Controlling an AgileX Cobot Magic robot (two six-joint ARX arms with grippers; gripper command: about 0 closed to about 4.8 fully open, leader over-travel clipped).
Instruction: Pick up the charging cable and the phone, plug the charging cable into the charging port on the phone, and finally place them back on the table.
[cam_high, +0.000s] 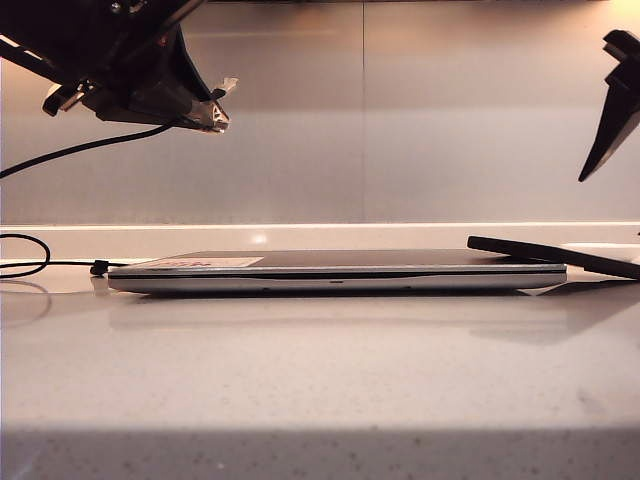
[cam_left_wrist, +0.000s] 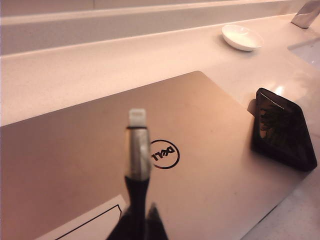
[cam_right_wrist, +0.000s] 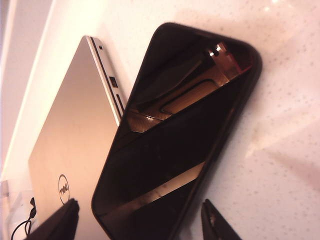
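My left gripper (cam_high: 213, 115) hangs high at the left, shut on the charging cable (cam_high: 80, 148). In the left wrist view its silvery-white plug (cam_left_wrist: 137, 118) sticks out past my left gripper (cam_left_wrist: 141, 222), above the laptop lid. The cord droops to the table (cam_high: 320, 380), where its black bead (cam_high: 99, 267) lies. The phone (cam_high: 555, 255), a thin black slab, rests tilted with one end on the laptop's right edge. My right gripper (cam_right_wrist: 140, 222) is open above the phone (cam_right_wrist: 175, 135), a finger (cam_right_wrist: 60, 220) on each side of its near end, not touching. The charging port cannot be made out.
A closed silver Dell laptop (cam_high: 340, 272) lies flat across the middle of the table. A small white dish (cam_left_wrist: 242, 37) sits further back near the wall. A metal fitting (cam_left_wrist: 306, 14) and a basin edge (cam_left_wrist: 307, 50) lie beyond the phone.
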